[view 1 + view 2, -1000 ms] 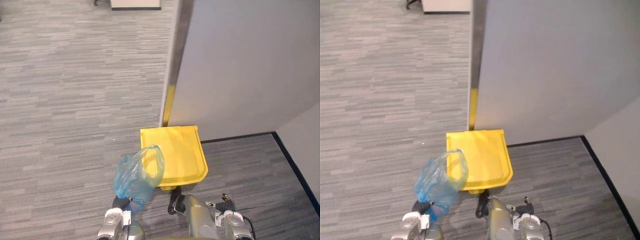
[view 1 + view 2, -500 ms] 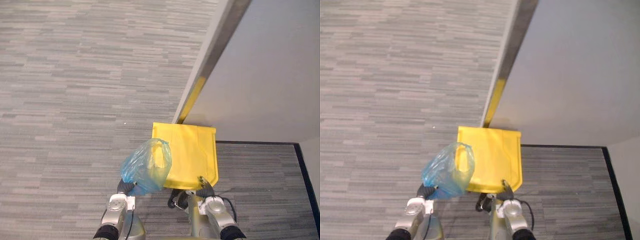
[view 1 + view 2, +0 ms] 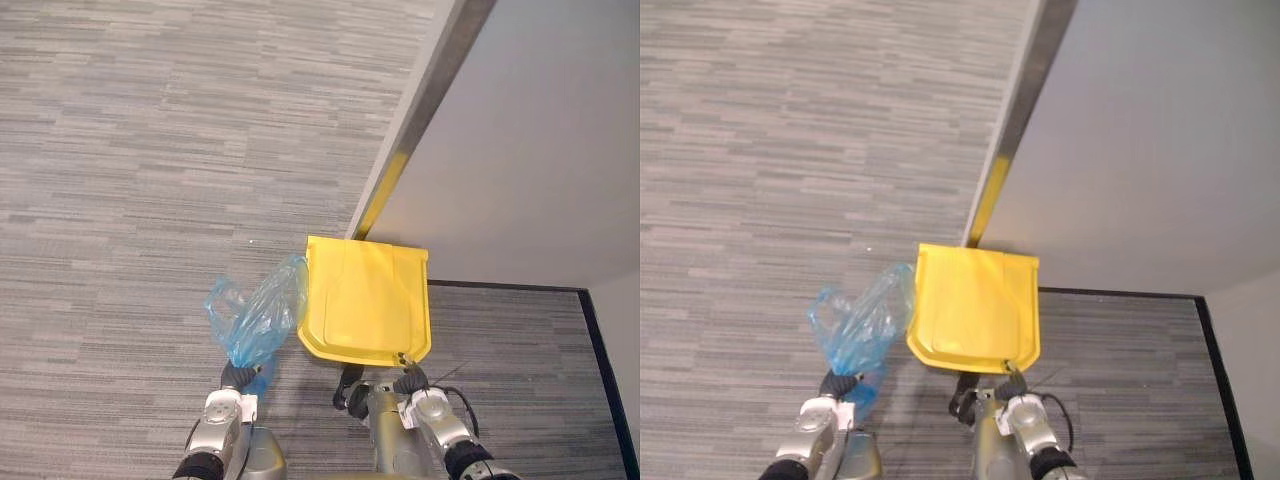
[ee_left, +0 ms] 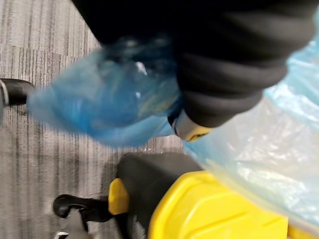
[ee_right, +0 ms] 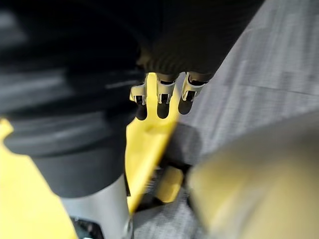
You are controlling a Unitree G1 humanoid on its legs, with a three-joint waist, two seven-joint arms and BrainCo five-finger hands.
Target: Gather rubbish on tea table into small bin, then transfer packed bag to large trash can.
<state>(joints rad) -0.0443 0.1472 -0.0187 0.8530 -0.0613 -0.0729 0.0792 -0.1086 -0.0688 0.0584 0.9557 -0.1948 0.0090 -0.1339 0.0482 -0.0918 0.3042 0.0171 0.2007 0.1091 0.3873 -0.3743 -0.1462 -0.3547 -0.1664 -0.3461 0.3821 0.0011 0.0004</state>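
Grey striped carpet (image 3: 130,150) covering the floor, w/ a pale partition wall (image 3: 540,150) standing at rt — its metal edge strip (image 3: 422,100) running diag. down. Black skirting (image 3: 505,287) lining the wall's base.

Crumpled blue bag (image 3: 255,315) beside yellow can (image 3: 368,300)

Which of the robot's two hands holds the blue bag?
The left hand: it grips the blue bag by its neck; the right hand sits at the near edge of the yellow lid.

Blue bag (image 3: 255,318) (blurred close-up) hides its contents.
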